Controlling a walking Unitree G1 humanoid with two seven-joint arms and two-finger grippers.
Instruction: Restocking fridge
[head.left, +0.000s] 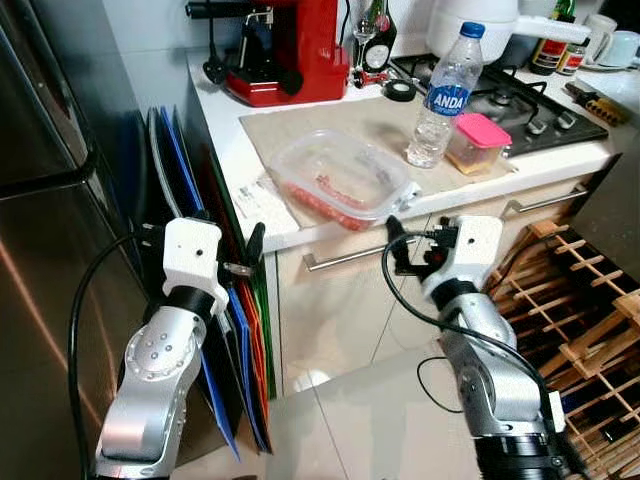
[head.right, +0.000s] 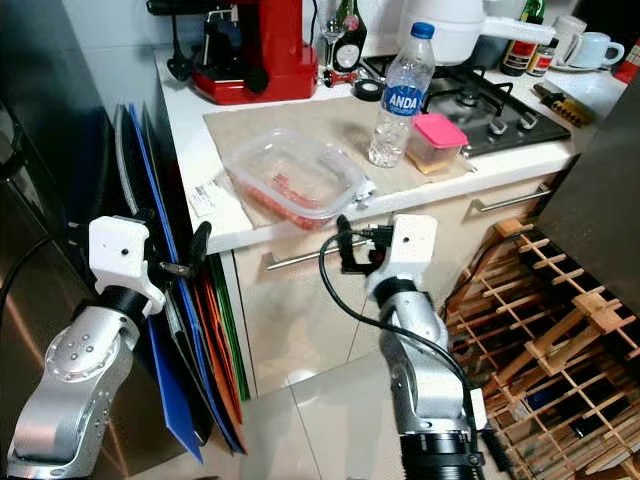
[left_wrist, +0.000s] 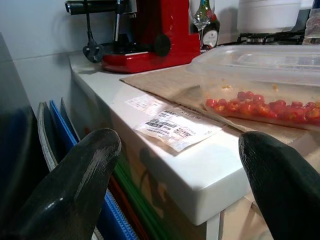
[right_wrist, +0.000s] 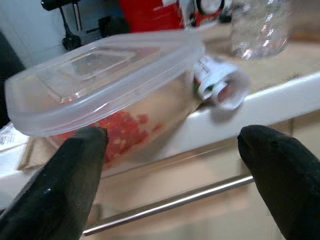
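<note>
The clear lidded container (head.left: 342, 180) of red bits is being left at the near edge of the counter (head.left: 232, 140), overhanging a little. Both the left gripper (left_wrist: 177, 165) and the right gripper (right_wrist: 172, 165) are being held open near it, empty. If it's nudged, it could be tipped off.

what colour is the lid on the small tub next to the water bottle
Pink, clearest in the left eye view.
</note>
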